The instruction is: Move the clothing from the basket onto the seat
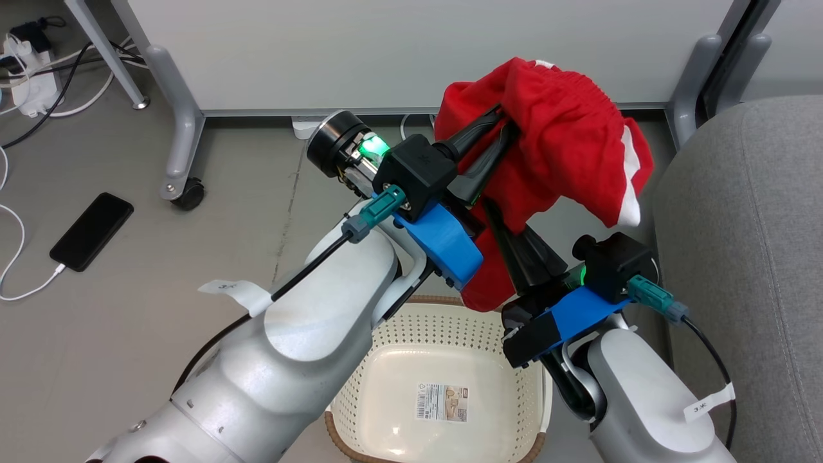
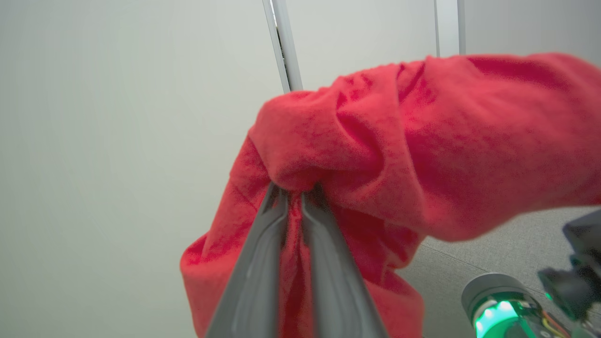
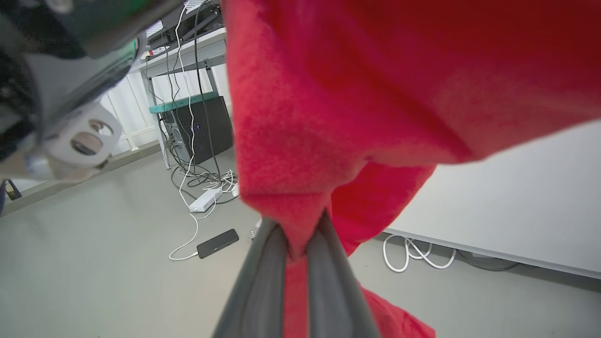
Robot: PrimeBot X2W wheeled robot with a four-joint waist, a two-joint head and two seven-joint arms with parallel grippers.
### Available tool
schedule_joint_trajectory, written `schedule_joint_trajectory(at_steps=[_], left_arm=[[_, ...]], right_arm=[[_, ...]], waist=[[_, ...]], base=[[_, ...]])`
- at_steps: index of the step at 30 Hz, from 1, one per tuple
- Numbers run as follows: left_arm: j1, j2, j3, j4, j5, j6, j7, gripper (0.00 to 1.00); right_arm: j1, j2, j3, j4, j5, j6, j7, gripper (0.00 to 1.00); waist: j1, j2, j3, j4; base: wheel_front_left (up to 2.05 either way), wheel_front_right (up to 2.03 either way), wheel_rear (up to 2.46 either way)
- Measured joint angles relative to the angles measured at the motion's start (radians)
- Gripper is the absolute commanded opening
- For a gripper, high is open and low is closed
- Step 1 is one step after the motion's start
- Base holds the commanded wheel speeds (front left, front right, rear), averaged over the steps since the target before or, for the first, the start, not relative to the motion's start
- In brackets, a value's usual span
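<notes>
Clothing (image 1: 566, 148) is off the basket (image 1: 450, 328) and in the air, upper right of centre in the head view. It is bunched and draped, with white trim on its right edge.

Left gripper (image 1: 505, 123) comes in from the centre, fingers pointing up-right. It is pinched narrow on the cloth's upper bulk. The left wrist view shows the same: the gripper (image 2: 293, 190) has its fingers near-touching, with a red fold clamped at the tips.

Right gripper (image 1: 492, 212) comes up from the lower right, fingers pointing up-left. It is nipped onto the lower hanging part. In the right wrist view the gripper (image 3: 298, 227) holds a red corner squeezed between the tips.

Cloth runs roughly top right to lower centre, strung between the two grips.

Key relation: the seat (image 1: 739, 225) fills the right edge of the head view, just right of the cloth's white-trimmed edge. The right arm is the nearer one, close beside it. The carry looks like a hold in place for now, both arms nearly still.

Basket is at bottom centre, under the arms, its floor label showing. No cloth is visible in the part that shows.
</notes>
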Motion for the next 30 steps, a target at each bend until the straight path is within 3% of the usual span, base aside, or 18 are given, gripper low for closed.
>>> schedule_joint_trajectory(at_steps=[24, 25, 26, 30], left_arm=[[0.006, -0.002, 0.012, 0.009, 0.019, -0.002, 0.0, 0.0], [0.006, -0.002, 0.014, 0.011, 0.019, -0.002, 0.0, 0.22], [0.006, -0.002, 0.016, 0.011, 0.019, -0.002, 0.0, 1.0], [0.007, -0.002, 0.025, 0.008, 0.026, -0.002, 0.0, 1.0]], right_arm=[[0.001, 0.0, 0.002, -0.005, -0.009, 0.0, 0.0, 0.0], [0.001, 0.0, 0.001, -0.005, -0.01, 0.0, 0.0, 0.0], [0.001, 0.0, 0.001, -0.005, -0.01, 0.0, 0.0, 0.0], [0.001, 0.0, 0.0, -0.006, -0.011, 0.0, 0.0, 0.0]], waist=[[-0.0001, 0.0, -0.002, -0.004], [-0.0001, 0.0, -0.002, -0.005], [-0.0001, 0.0, -0.001, -0.005], [-0.0001, 0.0, 0.001, -0.005]], base=[[0.0, 0.0, 0.0], [0.0, 0.0, 0.0], [0.0, 0.0, 0.0], [0.0, 0.0, 0.0]])
